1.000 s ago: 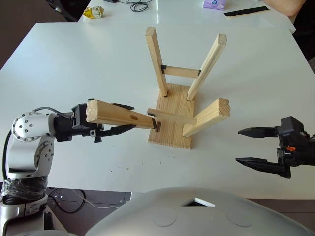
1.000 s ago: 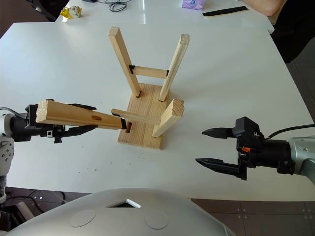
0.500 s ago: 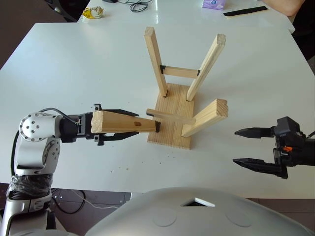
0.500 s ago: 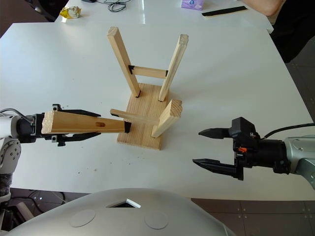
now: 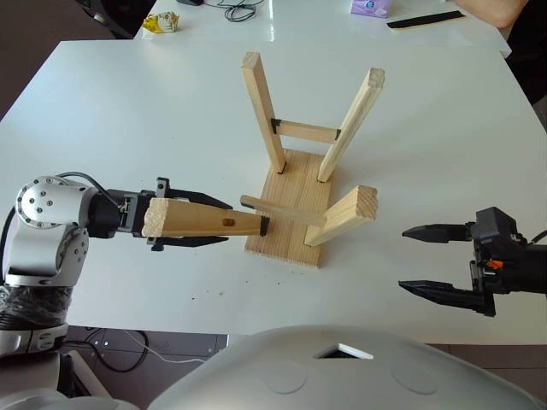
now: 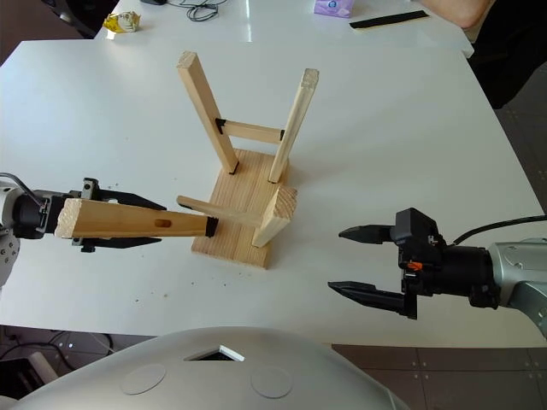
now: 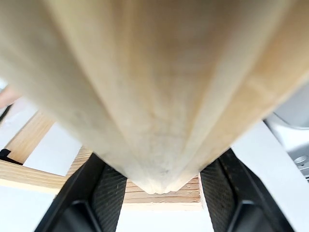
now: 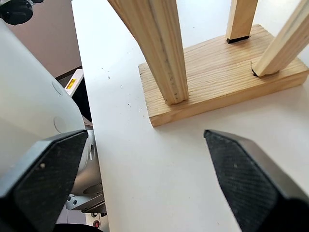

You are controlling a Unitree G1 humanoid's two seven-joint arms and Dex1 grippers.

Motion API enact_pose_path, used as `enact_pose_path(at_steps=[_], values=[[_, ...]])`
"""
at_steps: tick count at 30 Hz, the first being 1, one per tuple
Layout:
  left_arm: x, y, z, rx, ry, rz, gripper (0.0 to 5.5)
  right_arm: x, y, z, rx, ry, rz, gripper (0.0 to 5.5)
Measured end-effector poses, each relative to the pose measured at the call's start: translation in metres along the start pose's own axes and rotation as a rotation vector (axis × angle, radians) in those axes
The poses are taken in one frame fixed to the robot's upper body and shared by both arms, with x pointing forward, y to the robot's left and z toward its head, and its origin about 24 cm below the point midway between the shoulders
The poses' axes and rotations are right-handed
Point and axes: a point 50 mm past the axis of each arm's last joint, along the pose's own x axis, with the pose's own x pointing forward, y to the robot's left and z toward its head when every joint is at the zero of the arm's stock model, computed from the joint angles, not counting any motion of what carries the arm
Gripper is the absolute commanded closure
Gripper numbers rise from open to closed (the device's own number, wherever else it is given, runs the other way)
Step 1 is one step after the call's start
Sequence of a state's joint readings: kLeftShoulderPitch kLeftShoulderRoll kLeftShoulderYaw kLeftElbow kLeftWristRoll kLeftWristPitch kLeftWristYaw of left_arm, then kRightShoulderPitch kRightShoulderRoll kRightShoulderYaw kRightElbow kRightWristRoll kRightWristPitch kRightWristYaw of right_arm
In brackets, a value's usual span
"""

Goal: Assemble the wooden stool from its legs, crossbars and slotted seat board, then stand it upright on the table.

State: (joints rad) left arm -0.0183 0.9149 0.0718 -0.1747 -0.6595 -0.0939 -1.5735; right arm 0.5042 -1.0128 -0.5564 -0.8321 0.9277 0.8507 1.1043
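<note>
Bright, even light; soft faint shadows on the glossy white table [image 5: 128,111]

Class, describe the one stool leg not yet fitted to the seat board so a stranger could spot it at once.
On the white table a wooden seat board lies flat with three legs standing up from it. At its left, the left hand holds a fourth leg. It too is roughly upright, but held in the gripper, its lower end not yet fitted to the board.

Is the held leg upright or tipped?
Upright: the leg stands, leaning a little, in the left gripper, its tip at the seat board's edge.
</note>
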Motion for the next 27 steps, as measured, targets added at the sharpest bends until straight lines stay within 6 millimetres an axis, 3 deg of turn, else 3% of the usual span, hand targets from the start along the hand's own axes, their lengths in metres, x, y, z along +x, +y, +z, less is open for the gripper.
enact_pose_path(at_steps=[9,17,27], values=[[0.003,0.013,-0.004,-0.152,0.009,-0.069,3.40,0.019,0.015,-0.001,-0.069,0.008,0.014,1.07],[0.007,0.014,-0.002,-0.122,0.011,-0.096,3.40,0.026,0.016,0.001,-0.097,-0.002,-0.001,1.07],[0.028,0.019,0.005,-0.090,0.036,-0.147,3.40,0.032,0.016,0.013,-0.165,-0.024,0.017,1.07]])
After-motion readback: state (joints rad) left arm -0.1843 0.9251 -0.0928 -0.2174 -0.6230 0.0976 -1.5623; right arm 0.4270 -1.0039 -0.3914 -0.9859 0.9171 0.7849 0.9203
